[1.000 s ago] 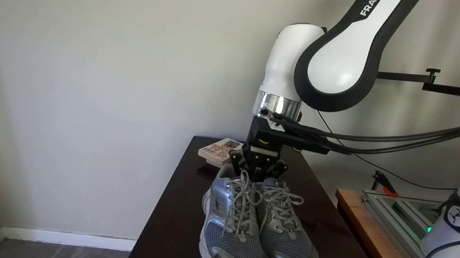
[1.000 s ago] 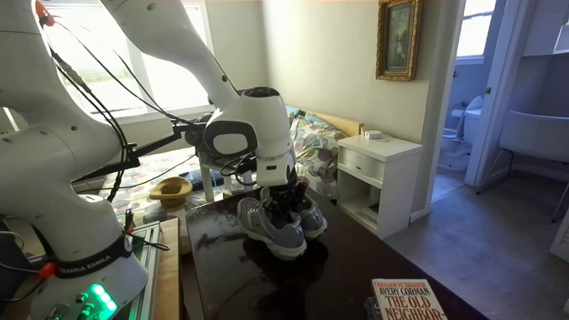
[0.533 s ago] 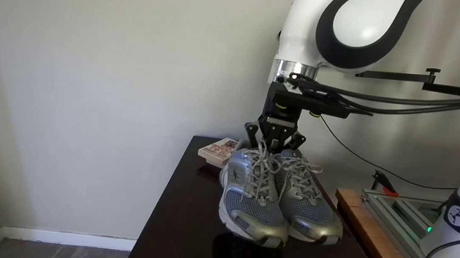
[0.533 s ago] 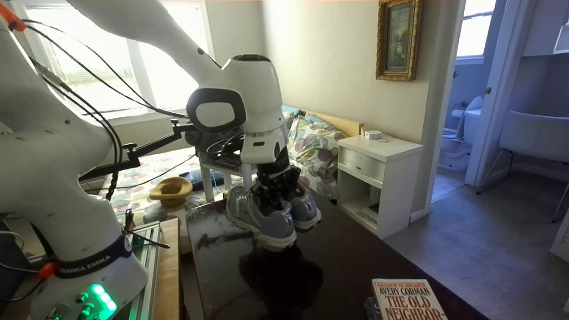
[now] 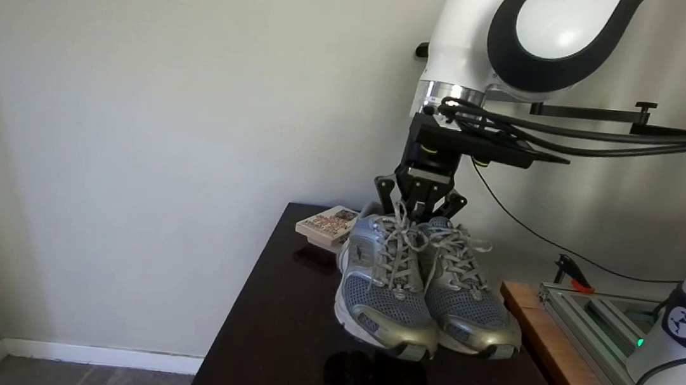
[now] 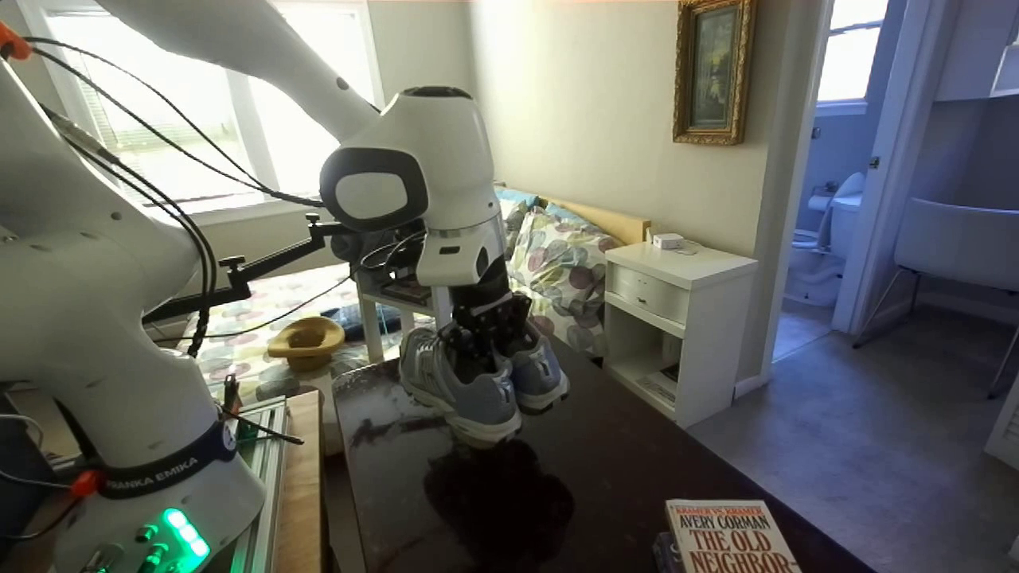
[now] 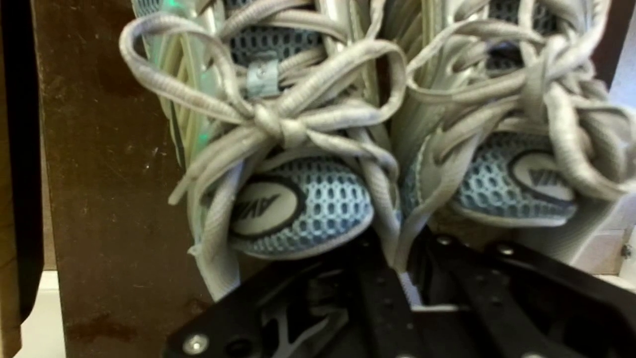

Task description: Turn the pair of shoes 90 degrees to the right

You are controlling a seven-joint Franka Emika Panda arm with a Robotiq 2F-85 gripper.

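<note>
The pair of shoes hangs above the dark table in both exterior views, with a dark reflection beneath it. In an exterior view the toes of the left shoe (image 5: 396, 294) and right shoe (image 5: 468, 301) face the camera. The heels of the near shoe (image 6: 482, 402) and far shoe (image 6: 543, 372) show in an exterior view. My gripper (image 5: 420, 215) points down between the shoes and is shut on their inner sides. In the wrist view the gripper (image 7: 403, 253) sits between the two mesh tongues (image 7: 318, 204). The fingertips are hidden by shoes and laces.
A paperback book (image 5: 327, 224) lies on the dark table (image 5: 278, 320) behind the shoes; it also shows in an exterior view (image 6: 732, 537). A wooden bench edge (image 5: 542, 328) with the robot base stands alongside. A white nightstand (image 6: 712, 326) stands beyond the table.
My gripper has lifted both shoes off the table and carried them toward the robot base side. The upward motion is large first, then small.
</note>
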